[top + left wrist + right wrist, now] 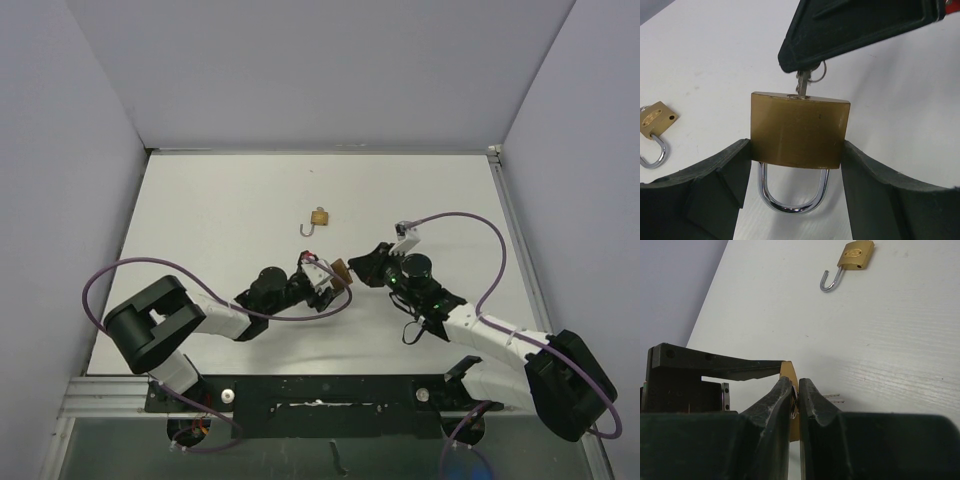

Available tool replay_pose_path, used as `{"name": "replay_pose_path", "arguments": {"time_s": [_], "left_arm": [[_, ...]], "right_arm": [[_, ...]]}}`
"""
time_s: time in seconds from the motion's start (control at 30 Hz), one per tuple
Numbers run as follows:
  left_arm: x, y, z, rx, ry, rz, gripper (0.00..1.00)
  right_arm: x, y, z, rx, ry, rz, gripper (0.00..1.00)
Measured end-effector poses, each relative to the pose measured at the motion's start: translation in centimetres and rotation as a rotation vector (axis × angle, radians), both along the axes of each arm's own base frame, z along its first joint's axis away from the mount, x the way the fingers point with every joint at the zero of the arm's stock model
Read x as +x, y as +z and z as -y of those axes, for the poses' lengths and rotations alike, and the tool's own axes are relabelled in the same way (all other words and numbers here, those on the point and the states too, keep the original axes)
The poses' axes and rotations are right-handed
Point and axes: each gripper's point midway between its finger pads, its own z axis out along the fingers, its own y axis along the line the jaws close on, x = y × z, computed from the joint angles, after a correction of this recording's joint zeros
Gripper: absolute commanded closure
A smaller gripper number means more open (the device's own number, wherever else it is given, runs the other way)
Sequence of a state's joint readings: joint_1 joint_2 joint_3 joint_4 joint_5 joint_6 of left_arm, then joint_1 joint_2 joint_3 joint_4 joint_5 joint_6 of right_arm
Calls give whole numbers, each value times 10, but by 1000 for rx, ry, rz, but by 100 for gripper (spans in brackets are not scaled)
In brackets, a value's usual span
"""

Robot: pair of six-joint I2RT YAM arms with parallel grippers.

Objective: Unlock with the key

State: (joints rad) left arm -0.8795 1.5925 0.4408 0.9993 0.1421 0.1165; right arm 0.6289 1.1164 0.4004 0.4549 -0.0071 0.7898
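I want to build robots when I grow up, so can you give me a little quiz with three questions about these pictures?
1. True or false: the key is pushed into the big padlock.
2. Which jaws grip the big padlock by its sides? A: the left jaws. B: the right jaws. C: neither.
3. Fill in the gap: the small padlock lying on the table has its shackle ____.

Key: 1 true. 2 A; the right jaws pinch the key instead. 3 open.
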Motion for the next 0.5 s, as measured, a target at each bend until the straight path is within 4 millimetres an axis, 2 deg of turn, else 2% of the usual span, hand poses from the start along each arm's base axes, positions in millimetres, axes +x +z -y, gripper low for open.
{"name": "replay_pose_path", "arguments": {"time_s": [0.23,0.5], "left_arm": [[1,10,8,-15,-12,23,100],[5,12,10,-7,-7,20,100]], "right_arm": [[-3,-1,-2,-2,4,1,100],[0,1,-1,0,-14,12,100]]}}
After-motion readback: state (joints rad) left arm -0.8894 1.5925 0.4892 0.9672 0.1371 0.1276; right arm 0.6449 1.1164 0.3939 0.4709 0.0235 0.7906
